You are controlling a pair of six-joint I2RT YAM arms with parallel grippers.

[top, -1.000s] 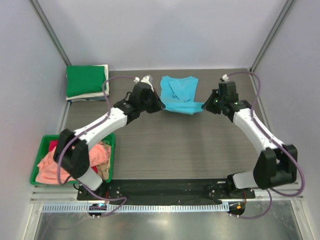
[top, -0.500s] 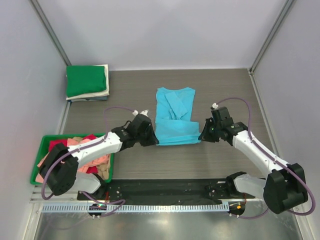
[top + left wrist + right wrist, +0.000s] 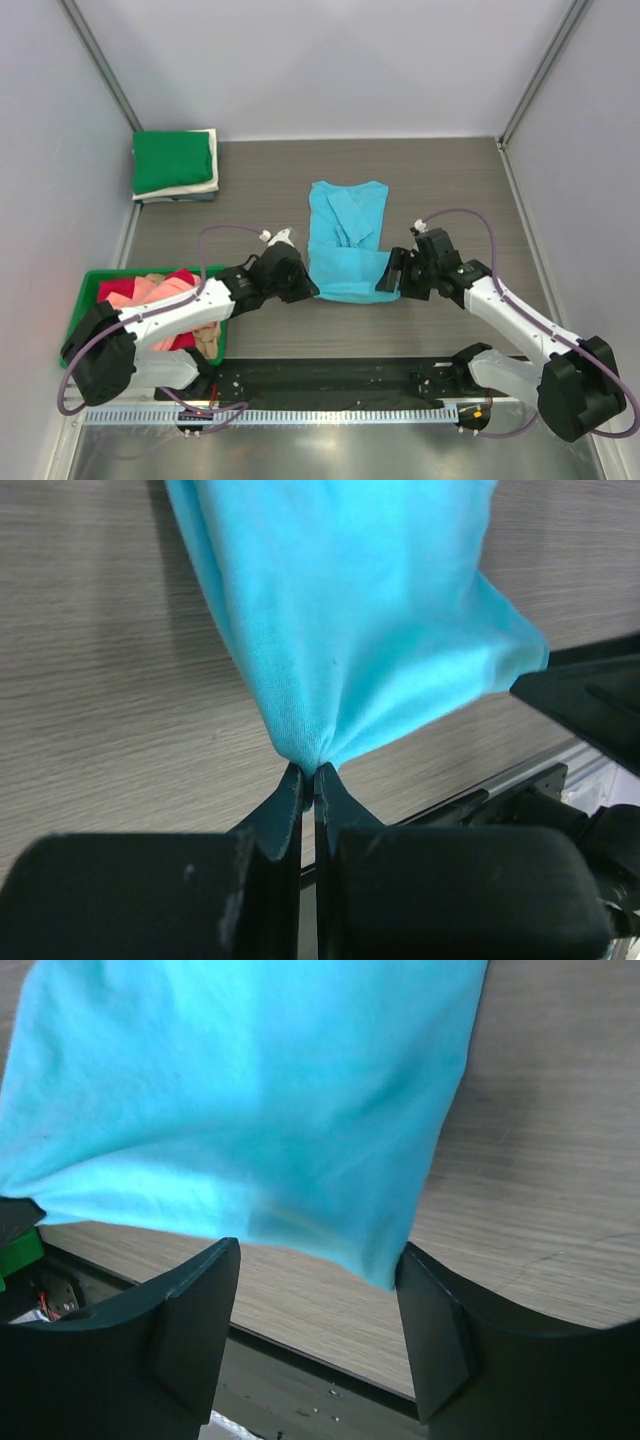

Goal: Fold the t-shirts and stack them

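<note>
Two grippers meet the near corners of the sky-blue t-shirt, which lies in the middle of the table. The left gripper is closed tight and pinches the left corner. The right gripper is spread wide, with the right corner between its fingers, not clamped. At the left, a green bin holds crumpled pink and red shirts. A folded stack lies in the far-left corner. Both arms reach low and inward.

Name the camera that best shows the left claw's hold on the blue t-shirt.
Left wrist: the left claw is shut, its tips pinching a gathered corner of the blue t-shirt. The top view shows that claw at the shirt's near corner, but the pinch is too small to see. The right wrist view shows only the tip of this claw at the cloth, at the picture's left edge.
</note>
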